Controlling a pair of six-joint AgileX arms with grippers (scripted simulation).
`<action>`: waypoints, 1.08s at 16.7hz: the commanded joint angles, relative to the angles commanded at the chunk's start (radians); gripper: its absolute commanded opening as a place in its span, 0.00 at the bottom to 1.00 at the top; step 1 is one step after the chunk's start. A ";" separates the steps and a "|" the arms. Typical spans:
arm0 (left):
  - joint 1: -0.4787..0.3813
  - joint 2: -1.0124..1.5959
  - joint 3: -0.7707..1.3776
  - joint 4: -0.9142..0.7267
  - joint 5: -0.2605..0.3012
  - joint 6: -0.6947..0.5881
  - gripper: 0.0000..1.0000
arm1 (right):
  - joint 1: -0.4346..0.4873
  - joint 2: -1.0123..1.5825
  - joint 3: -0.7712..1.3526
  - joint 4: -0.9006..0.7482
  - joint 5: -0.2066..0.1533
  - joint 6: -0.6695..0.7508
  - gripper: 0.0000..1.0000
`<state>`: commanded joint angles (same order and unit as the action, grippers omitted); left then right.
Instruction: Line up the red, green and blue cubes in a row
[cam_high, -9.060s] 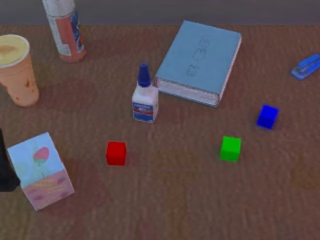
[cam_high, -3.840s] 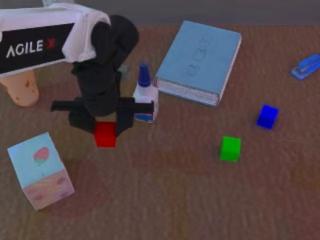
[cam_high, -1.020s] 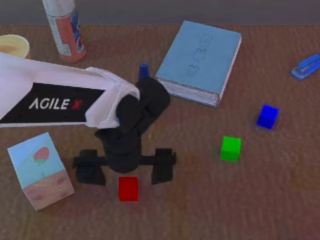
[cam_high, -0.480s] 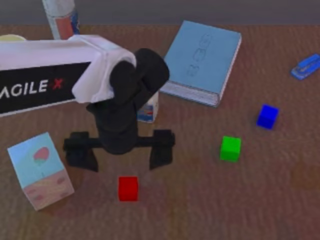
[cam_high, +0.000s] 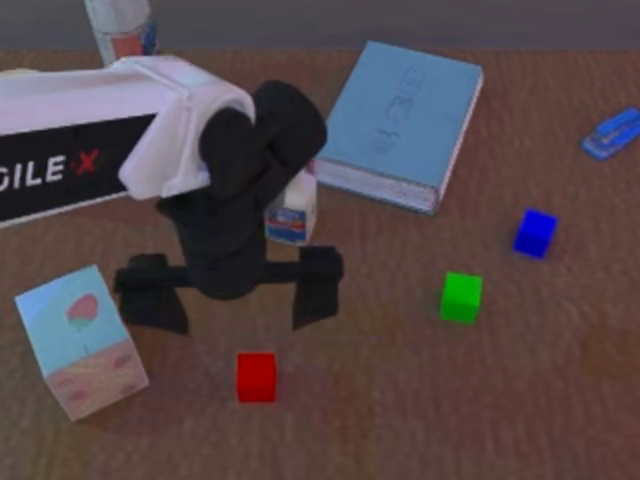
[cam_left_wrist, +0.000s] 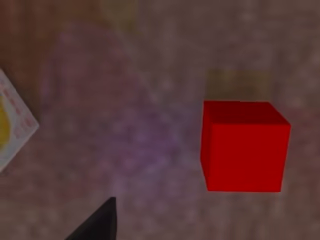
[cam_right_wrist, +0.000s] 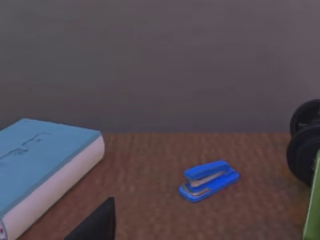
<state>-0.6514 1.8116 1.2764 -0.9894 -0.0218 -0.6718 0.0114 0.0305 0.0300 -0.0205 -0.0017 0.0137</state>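
Observation:
The red cube (cam_high: 256, 377) rests on the table near the front, left of centre, and fills part of the left wrist view (cam_left_wrist: 245, 147). My left gripper (cam_high: 232, 295) hovers open just behind it, its fingers spread wide and holding nothing; one dark fingertip (cam_left_wrist: 100, 222) shows in its wrist view. The green cube (cam_high: 461, 297) sits right of centre. Farther right and back lies the blue cube (cam_high: 535, 232). My right arm is outside the top view; its wrist view shows one fingertip (cam_right_wrist: 100, 220) set off to the side, with nothing held.
A light-blue book (cam_high: 400, 120) lies at the back centre, with a glue bottle (cam_high: 292, 215) partly under my left arm. The pictured box (cam_high: 80, 340) stands at the front left. A blue stapler (cam_high: 612, 133) is at the far right and a can (cam_high: 120, 30) at the back left.
The red cube was carried from mid-left to the front and let go. Over the last second my left gripper has drawn back and up from it, staying open.

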 joint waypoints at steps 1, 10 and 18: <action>0.016 -0.029 -0.025 0.017 -0.002 0.001 1.00 | 0.010 0.031 0.031 -0.020 -0.001 0.014 1.00; 0.301 -0.687 -0.521 0.348 -0.015 0.104 1.00 | 0.183 0.766 0.606 -0.402 0.002 0.259 1.00; 0.559 -1.421 -1.049 0.725 -0.008 0.405 1.00 | 0.369 1.601 1.196 -0.823 0.005 0.517 1.00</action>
<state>-0.0923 0.3909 0.2271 -0.2642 -0.0302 -0.2671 0.3802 1.6316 1.2263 -0.8433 0.0031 0.5305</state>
